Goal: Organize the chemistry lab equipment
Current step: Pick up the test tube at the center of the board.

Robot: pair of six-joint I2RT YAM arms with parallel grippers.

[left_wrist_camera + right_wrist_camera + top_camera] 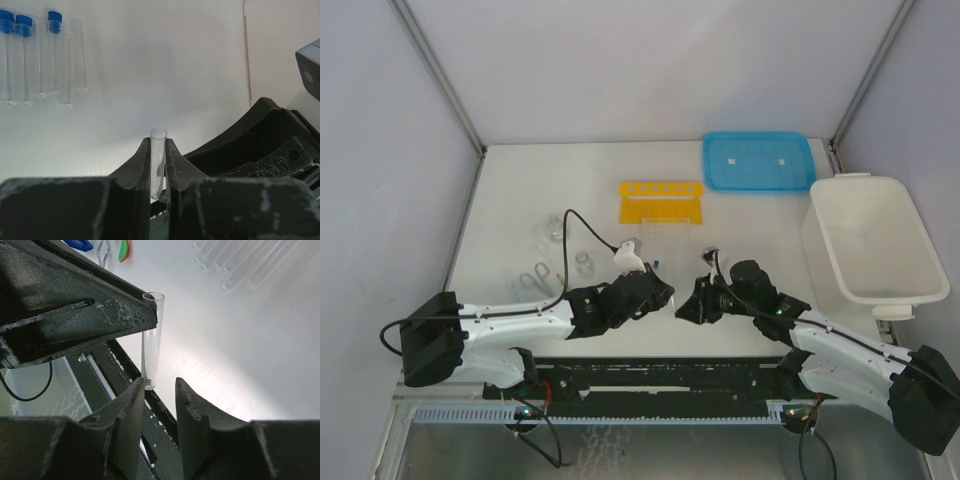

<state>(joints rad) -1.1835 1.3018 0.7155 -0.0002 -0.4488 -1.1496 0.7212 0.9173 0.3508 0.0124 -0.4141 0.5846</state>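
Slim clear tube between matte-black fingers

No legible text, label, brand, number or sign was present in any view. The blue rectangular lid, at upper right of the top view, carried two small white marks, too small to be read.
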